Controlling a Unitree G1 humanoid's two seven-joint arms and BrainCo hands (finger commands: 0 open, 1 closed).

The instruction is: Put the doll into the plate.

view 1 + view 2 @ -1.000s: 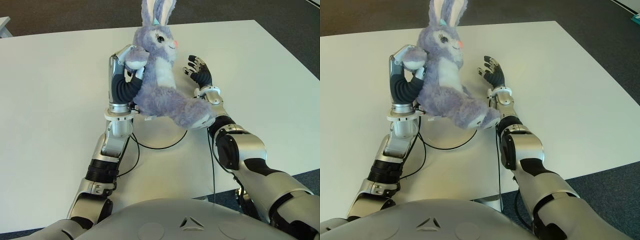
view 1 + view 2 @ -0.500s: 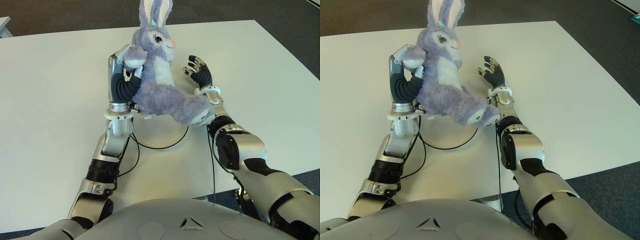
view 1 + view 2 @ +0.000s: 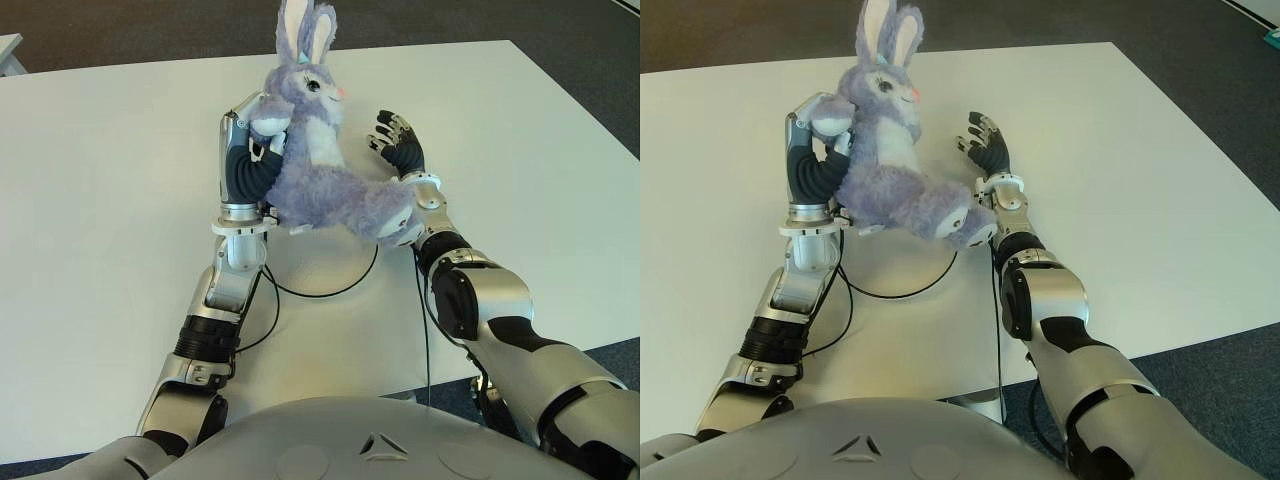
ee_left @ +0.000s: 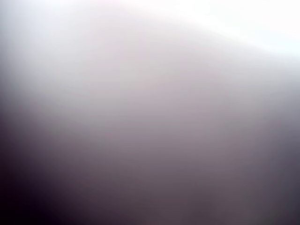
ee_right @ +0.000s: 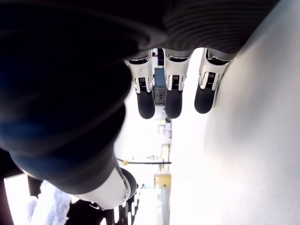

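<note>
Fluffy plush doll (image 3: 320, 170), matt smooth white table (image 3: 110, 180), glossy metal-and-black-rubber left hand (image 3: 245, 150)

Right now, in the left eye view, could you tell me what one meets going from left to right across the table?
Bare white table → left hand, gripping the doll → purple bunny doll → right hand, open, fingers spread → bare table again. A plate shows, partly hidden by the doll.

Silver arms, black joints, black cables (image 3: 320, 292)
</note>
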